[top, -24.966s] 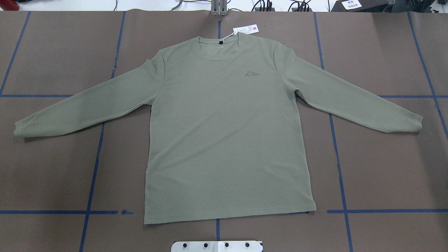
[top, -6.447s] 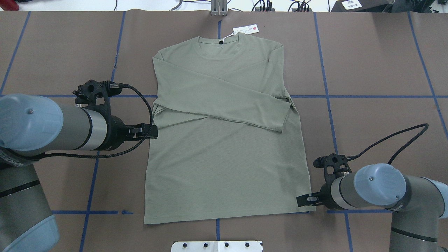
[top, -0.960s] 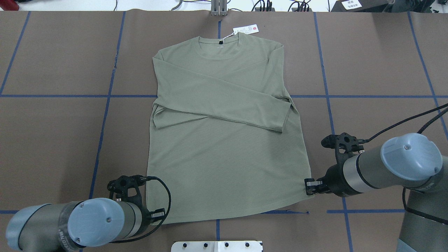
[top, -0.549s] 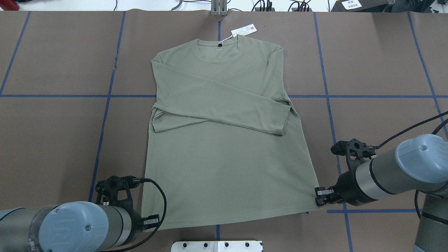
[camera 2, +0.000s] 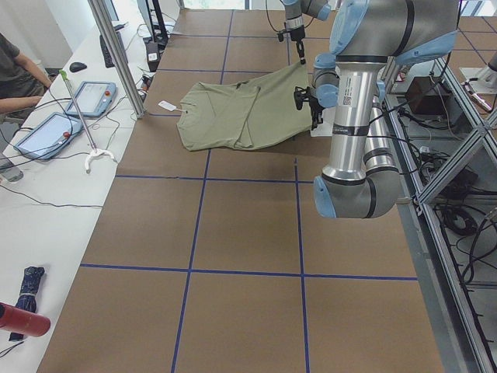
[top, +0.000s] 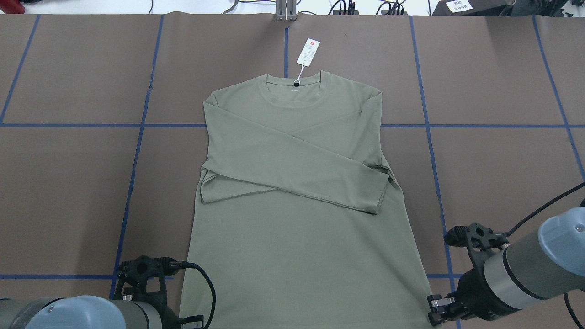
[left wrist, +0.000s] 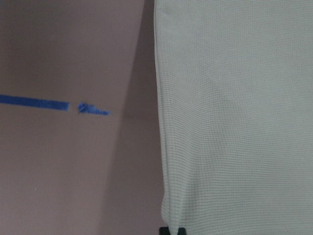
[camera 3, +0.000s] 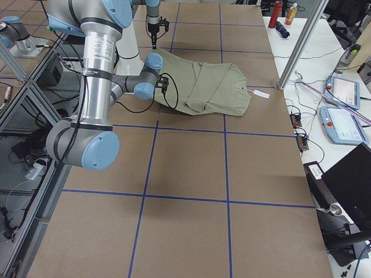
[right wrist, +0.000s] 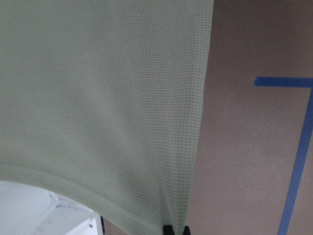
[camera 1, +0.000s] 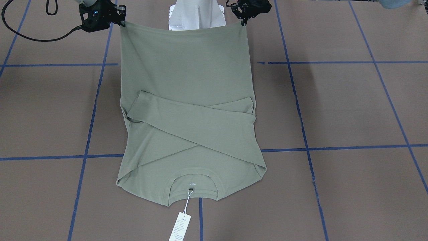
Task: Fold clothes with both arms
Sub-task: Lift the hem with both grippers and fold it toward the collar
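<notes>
— Shirt (top: 297,237) sits closer to the robot than half a second back. Its collar (top: 295,89) is further from the far edge, and the hang tag (top: 307,52) now trails straight behind it. Both grippers are pulled back toward the base too.
— Agreed. Grips?
— Left gripper (camera 1: 244,20) is clamped on its hem (camera 1: 182,30) corner and right gripper (camera 1: 121,22) pinches the other. Both wrist views show knit between the tips. We see the hem raised over the white pedestal (camera 1: 195,15), the rest flat on the table (top: 68,183), sleeves (top: 292,169) crossed over the chest.
— Risks?
— We judge the bites small, right at the corners, so a corner can slip out if the drag goes on. Uneven pull from the two arms would skew the body. The crossed sleeves lie loose, so dragging or a fast flip-over can slide them off. Slack hem might catch the pedestal edge. The tag could end up folded inside.
— Containers?
— None that we see; nothing holds anything.
</notes>
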